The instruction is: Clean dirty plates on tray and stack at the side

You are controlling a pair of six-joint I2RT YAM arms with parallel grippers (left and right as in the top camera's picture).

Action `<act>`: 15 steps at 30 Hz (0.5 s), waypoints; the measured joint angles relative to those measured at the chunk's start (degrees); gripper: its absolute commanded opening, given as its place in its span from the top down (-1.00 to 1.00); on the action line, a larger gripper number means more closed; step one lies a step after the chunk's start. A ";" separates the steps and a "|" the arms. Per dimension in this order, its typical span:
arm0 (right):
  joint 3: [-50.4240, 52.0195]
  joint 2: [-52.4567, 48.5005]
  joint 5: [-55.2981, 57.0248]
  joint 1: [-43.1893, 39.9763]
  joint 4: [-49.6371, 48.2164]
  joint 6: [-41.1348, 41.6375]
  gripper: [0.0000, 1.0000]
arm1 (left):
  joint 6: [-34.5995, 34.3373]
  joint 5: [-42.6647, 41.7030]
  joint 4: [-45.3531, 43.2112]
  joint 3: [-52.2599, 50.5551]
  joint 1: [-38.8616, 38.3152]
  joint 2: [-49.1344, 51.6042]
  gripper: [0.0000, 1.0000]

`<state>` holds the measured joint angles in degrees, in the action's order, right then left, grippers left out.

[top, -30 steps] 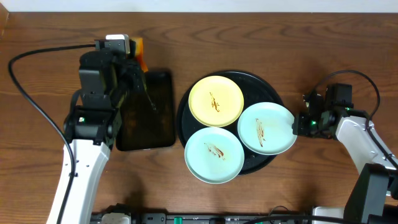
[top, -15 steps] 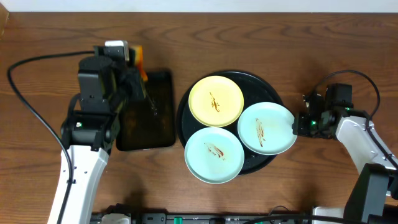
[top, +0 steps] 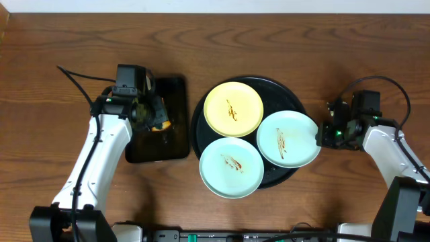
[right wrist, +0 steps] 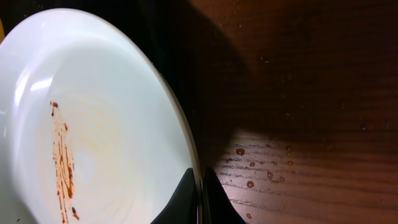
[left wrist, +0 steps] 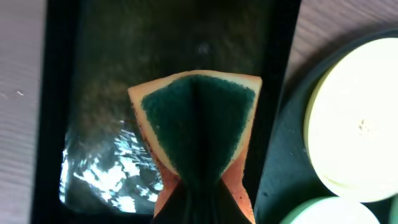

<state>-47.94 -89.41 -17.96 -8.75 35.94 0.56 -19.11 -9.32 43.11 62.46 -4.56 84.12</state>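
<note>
On one large round glossy black tray (top: pixel 282 94) we count three small round plates: one pale yellow plate (top: pixel 233 108) and two pale mint-white ones, the front mint plate (top: pixel 231 167) and the right mint plate (top: pixel 287 138), each smeared brown. Our right gripper (top: pixel 324 134) pinches the right mint plate's rim; our left gripper (top: pixel 153 115) squeezes one orange sponge with a green scouring face (left wrist: pixel 196 118) over one smaller black rectangular tray (left wrist: pixel 93 74).

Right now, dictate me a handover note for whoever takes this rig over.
Left gripper: shut on the sponge, over the small tray.
Right gripper: shut on the right plate at its rim.
Plates: yellow plate, near plate and right plate all on the round tray, all smeared.
Done: sponge picked up.
Left: wipe all three, stack beside the tray.
</note>
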 measured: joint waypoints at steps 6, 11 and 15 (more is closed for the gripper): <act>0.00 0.00 -0.02 0.00 0.20 0.00 0.97 | -3.63 -1.95 7.76 1.14 -0.02 -0.11 0.85; 0.00 0.00 -0.02 0.00 0.24 0.00 0.98 | -4.04 -4.17 6.21 1.44 -0.24 -0.11 0.85; 0.00 0.00 -0.02 0.00 0.48 0.00 0.97 | -3.72 -6.49 2.49 1.64 -2.84 -0.11 0.86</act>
<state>-47.94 -89.41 -17.98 -8.75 36.42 0.56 -22.83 -15.81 45.60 64.10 -7.40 84.01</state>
